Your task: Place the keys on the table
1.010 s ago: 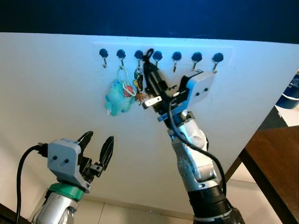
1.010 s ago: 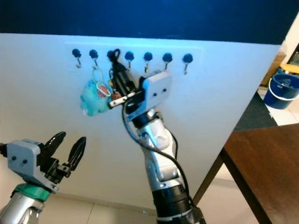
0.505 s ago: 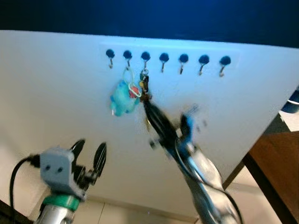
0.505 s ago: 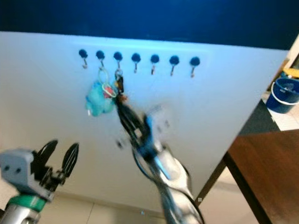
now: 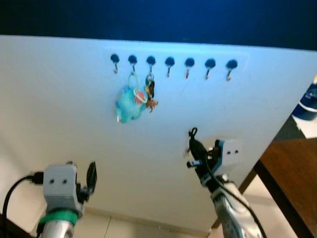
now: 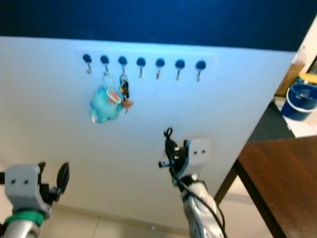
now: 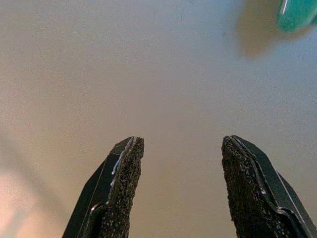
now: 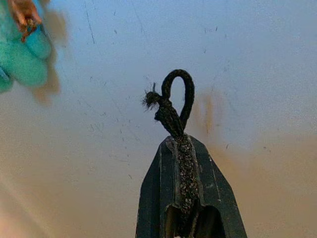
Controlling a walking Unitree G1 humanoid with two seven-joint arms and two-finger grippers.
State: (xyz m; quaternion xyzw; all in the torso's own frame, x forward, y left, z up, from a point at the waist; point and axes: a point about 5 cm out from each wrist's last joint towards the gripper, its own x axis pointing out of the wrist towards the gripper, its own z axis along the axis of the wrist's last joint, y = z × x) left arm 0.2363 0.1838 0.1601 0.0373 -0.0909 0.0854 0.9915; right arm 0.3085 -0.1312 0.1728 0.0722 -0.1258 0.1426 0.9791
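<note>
Upper centre of frame: other keys [image 5: 149,90] hang on the hook rail [image 5: 171,61] beside a teal plush [image 5: 127,105]. Right tool [image 5: 193,144] sits lower centre, clenched on a black cord loop [image 8: 174,101], keys hanging from it. Left tool [image 7: 181,186] released, idle. Step: carrying keys away from hooks. Next: carry keys to tabletop [image 5: 292,168].

The small dark bunch of keys [image 5: 149,92] hanging from a wall hook is too small to resolve into separate keys; part sits behind the teal plush keychain toy [image 5: 127,106]. The dark brown wooden table [image 6: 287,178] is cut off by the frame's right and lower edges. The blue bucket [image 6: 300,100] is cropped at the right edge. The black cord loop [image 8: 173,101] disappears between the right gripper's [image 8: 187,163] pressed-together fingers, its lower length hidden.
</note>
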